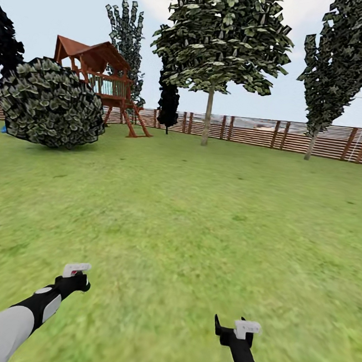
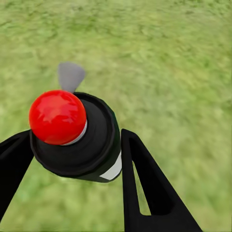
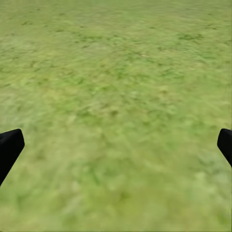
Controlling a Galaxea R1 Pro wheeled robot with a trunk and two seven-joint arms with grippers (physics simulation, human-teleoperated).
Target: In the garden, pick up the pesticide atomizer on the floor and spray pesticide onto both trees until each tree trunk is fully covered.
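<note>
Already you have the slim dark pesticide atomizer with its red round cap and white label patch [image 2: 79, 137] in your left tool [image 2: 72, 154], whose two black fingers are closed against the bottle's sides with the cap pointing up toward the wrist camera. Your right tool [image 3: 116, 145] is spread wide with nothing between its fingers, just blurred lawn beyond them.

So the pick-up looks done and the step in hand is the approach to the first trunk. Take the brown horizontal-slat wooden fence [image 1: 253, 132] as your landmark: the nearer tall tree with a bare straight grey-brown trunk and blocky green canopy [image 1: 208, 114] stands just in front of the fence, near the middle of its run. A second bare-trunked tree with a leaning trunk [image 1: 311, 144] stands against the fence further toward your right arm's side. Both are well apart from you across open green lawn [image 1: 188, 221].

The red-roofed wooden playhouse [image 1: 100, 78] and the big round leafy bush [image 1: 50, 103] sit by the fence on your left arm's side; steer clear of them.

Next, I judge you need to drive forward toward the middle tree, then raise the left arm so the nozzle faces the bark. From here you are too far for spray to reach, and which way the nozzle faces cannot be told.
</note>
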